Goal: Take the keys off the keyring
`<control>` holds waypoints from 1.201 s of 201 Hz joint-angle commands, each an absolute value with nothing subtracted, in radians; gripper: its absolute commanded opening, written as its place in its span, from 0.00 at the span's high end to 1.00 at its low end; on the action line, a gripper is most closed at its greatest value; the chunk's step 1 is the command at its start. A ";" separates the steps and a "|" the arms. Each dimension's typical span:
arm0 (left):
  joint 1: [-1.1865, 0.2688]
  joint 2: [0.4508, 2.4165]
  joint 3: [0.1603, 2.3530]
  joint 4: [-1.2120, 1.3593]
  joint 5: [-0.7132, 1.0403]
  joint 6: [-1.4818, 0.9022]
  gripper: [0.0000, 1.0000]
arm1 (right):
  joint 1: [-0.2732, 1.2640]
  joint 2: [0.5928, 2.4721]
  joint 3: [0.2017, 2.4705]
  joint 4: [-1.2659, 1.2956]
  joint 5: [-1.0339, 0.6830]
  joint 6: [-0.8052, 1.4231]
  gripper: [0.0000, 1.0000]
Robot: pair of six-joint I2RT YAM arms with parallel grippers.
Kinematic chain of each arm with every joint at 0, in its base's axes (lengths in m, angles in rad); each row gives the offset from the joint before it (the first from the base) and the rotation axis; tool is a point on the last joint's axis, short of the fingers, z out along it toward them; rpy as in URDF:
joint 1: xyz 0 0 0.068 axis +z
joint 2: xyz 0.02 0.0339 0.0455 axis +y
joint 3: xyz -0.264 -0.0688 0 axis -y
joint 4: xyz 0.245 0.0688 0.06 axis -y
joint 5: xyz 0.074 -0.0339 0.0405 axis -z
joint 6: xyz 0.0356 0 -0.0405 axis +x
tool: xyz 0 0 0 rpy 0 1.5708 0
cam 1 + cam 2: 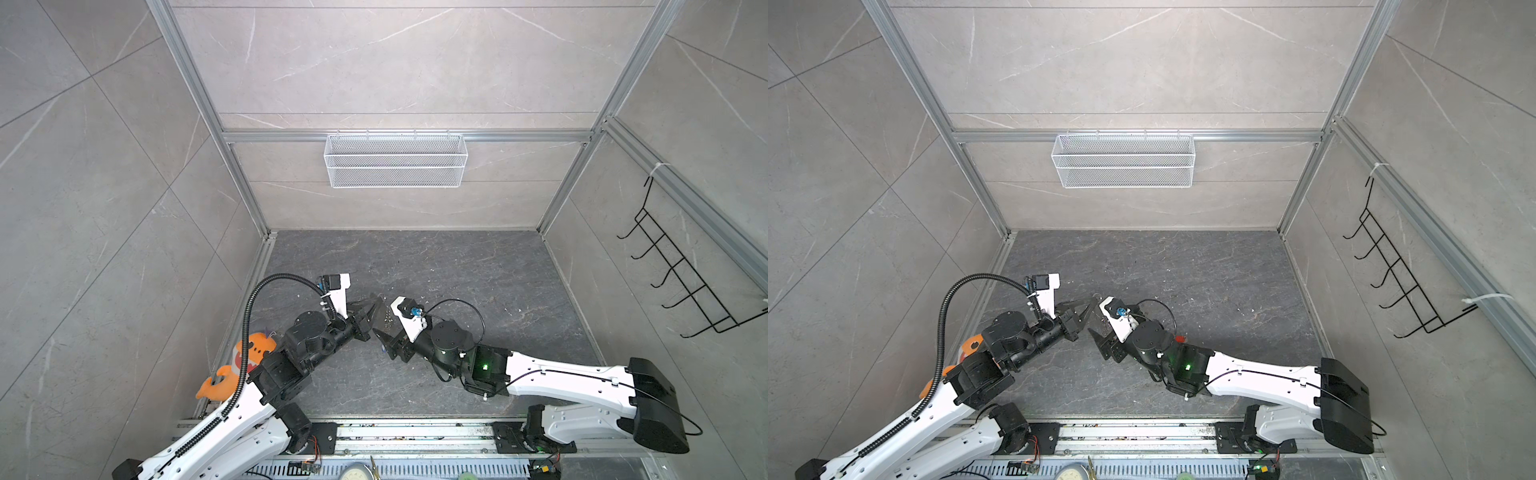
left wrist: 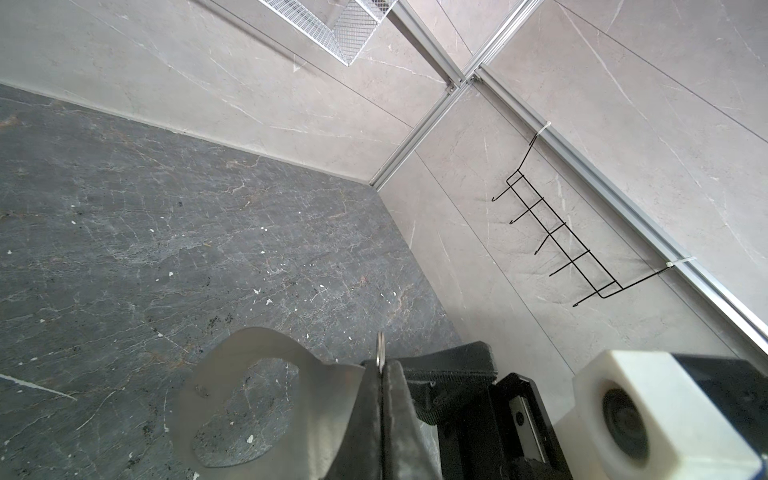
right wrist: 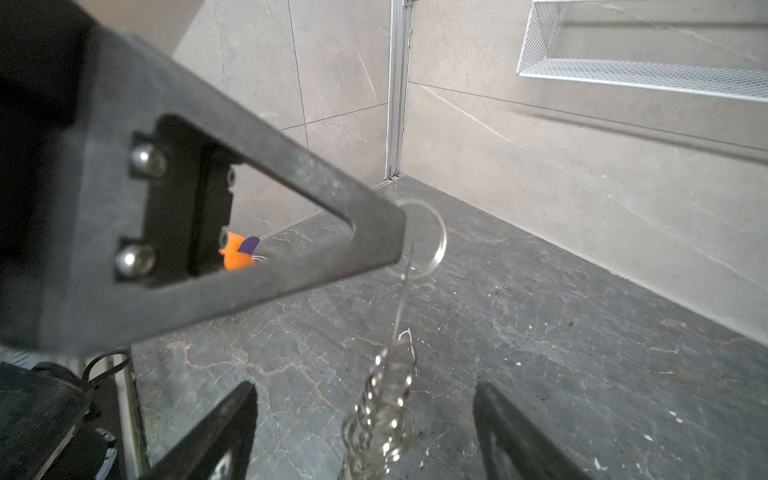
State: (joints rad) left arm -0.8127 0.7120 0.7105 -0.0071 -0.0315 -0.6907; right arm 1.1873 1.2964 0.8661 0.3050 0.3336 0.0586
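My left gripper [image 2: 381,366] is shut on a silver split ring [image 2: 380,348] of the keyring. The keyring's flat grey plate [image 2: 328,399], with its large oval hole, hangs blurred beside the jaws. In the right wrist view the ring [image 3: 440,237] sticks out past the left fingertips [image 3: 365,241], and the silver chain [image 3: 386,399] dangles from it. My right gripper [image 3: 363,388] is open, a finger on each side of the chain and apart from it. In both top views the grippers [image 1: 377,300] [image 1: 380,343] meet at the floor's middle. No keys show clearly. A small red bit [image 1: 1179,338] lies by my right arm.
An orange plush toy [image 1: 249,353] sits at the left wall behind my left arm. A white mesh basket [image 1: 395,160] hangs on the back wall. A black wire hook rack [image 1: 681,266] is on the right wall. The dark stone floor [image 1: 478,266] stretches behind the grippers.
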 commanded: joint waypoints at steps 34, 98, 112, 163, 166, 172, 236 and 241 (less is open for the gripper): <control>-0.810 0.723 0.750 0.095 0.020 -0.733 1.00 | 1.121 1.335 0.902 0.330 0.321 0.060 0.36; -0.810 0.755 0.787 0.086 0.052 -0.706 1.00 | 1.102 1.307 0.881 0.332 0.264 0.112 0.93; -0.810 0.748 0.802 0.057 0.042 -0.685 0.85 | 1.094 1.289 0.885 0.308 0.257 0.136 0.95; -0.810 0.629 0.759 -0.019 -0.016 -0.562 0.53 | 1.049 1.184 0.879 0.212 0.271 0.280 1.00; -0.810 0.622 0.752 -0.017 -0.014 -0.556 0.53 | 1.047 1.177 0.879 0.210 0.278 0.288 1.00; -0.810 0.607 0.737 -0.014 -0.010 -0.543 0.52 | 1.045 1.162 0.878 0.209 0.288 0.307 1.00; -0.812 0.627 0.575 0.150 0.195 -0.515 0.61 | 1.034 1.120 1.000 0.135 0.336 0.390 1.00; -0.812 0.629 0.563 0.170 0.210 -0.518 0.62 | 1.034 1.121 1.012 0.128 0.338 0.395 1.00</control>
State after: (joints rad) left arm -0.8127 0.6132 0.6056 0.0444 0.1013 -0.5438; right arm 1.0389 1.1385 0.9413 0.1570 0.3115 0.3424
